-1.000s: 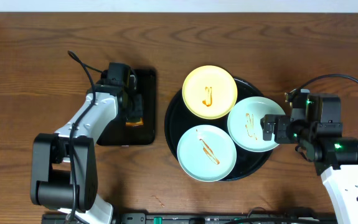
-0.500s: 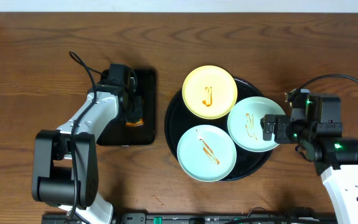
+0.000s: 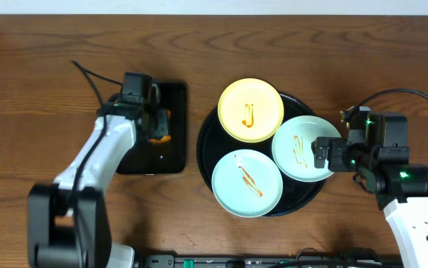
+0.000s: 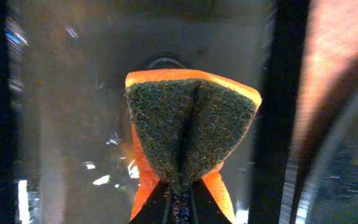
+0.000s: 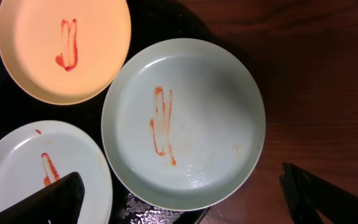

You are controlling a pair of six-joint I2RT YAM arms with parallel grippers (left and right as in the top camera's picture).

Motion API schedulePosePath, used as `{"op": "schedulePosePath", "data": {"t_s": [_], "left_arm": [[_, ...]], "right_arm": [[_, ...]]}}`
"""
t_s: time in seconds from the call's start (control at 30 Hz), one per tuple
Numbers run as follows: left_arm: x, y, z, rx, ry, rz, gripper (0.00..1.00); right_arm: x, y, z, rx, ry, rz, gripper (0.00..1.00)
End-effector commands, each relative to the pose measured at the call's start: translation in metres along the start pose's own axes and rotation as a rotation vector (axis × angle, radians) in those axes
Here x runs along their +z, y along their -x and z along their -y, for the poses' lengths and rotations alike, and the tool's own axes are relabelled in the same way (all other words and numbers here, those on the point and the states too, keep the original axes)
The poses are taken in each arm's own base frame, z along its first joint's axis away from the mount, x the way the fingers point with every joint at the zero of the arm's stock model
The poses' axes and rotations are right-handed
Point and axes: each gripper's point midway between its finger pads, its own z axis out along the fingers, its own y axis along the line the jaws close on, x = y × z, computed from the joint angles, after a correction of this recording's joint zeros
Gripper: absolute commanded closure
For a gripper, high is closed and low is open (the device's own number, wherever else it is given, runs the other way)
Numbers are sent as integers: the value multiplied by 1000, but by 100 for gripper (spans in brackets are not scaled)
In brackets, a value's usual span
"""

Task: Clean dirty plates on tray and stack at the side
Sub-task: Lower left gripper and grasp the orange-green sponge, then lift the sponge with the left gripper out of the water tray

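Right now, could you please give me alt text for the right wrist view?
A pale blue-green plate with an orange-red sauce streak fills the centre, hanging over the edge of a black tray. A yellow plate and a second blue-green plate, both streaked, lie left of it; the open right end effector frames the bottom corners.

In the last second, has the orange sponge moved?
Yes. Pinched by the left pincer, the sponge has shifted slightly up the picture along the small black tray, which stayed put.
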Motion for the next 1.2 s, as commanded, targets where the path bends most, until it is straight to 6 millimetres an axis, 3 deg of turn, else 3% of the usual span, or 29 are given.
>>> {"op": "schedulePosePath", "data": {"t_s": [0.0, 0.43, 0.97, 1.17], "left_arm": [[-23, 13, 5, -13, -14, 76, 93], [-22, 8, 7, -87, -20, 61, 93], [30, -31, 40, 14, -14, -102, 92], [37, -40, 53, 51, -20, -127, 93]], "right_arm": [[-5, 8, -8, -35, 17, 23, 1], [-5, 8, -8, -35, 17, 23, 1], [-5, 8, -7, -35, 17, 23, 1], [-5, 8, -7, -35, 17, 23, 1]]}}
